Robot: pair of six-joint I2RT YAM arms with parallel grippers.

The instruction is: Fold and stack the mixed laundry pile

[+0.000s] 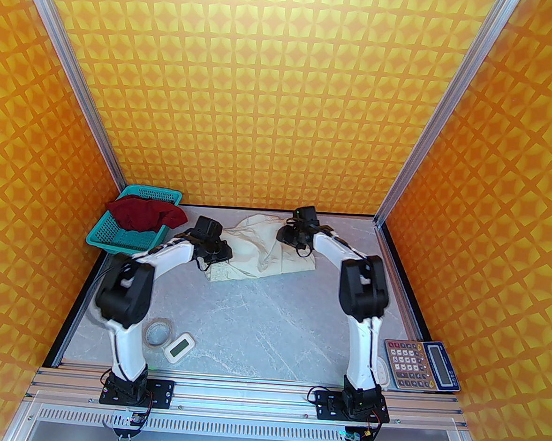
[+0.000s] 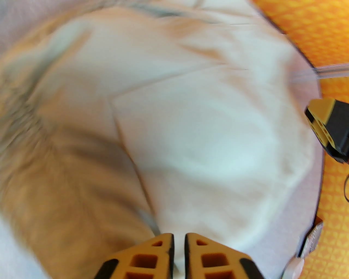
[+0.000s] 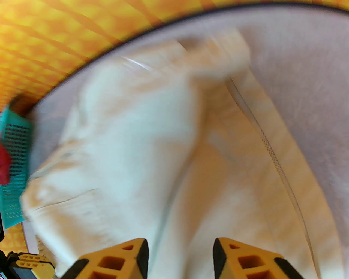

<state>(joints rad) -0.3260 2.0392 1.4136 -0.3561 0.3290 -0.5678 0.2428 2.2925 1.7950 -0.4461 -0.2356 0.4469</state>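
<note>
**Ana:** What takes up the most room?

**Ben:** The grey marbled worktop (image 1: 259, 322). At its far middle lies the cream garment (image 1: 255, 251), spread out but rumpled, between the two arms.

**Ana:** And the dark red T-shirt (image 1: 145, 212)?

**Ben:** It is bunched in the teal basket (image 1: 119, 239) at the far left corner, spilling over the rim on the side nearest the cream piece.

**Ana:** The pincers?

**Ben:** Both are down over the cream cloth. The left pincer (image 2: 178, 237) is clenched to a narrow slit. Its view is blurred, so I cannot tell whether a fold is caught. The right pincer (image 3: 181, 242) is released, its fingers wide apart above the fabric.

**Ana:** Anything smaller?

**Ben:** A calculator (image 1: 421, 366) sits at the near right edge by the right arm's base. A roll of tape (image 1: 157, 332) and a small white display device (image 1: 179, 346) lie just beside each other near the left arm's base.
</note>
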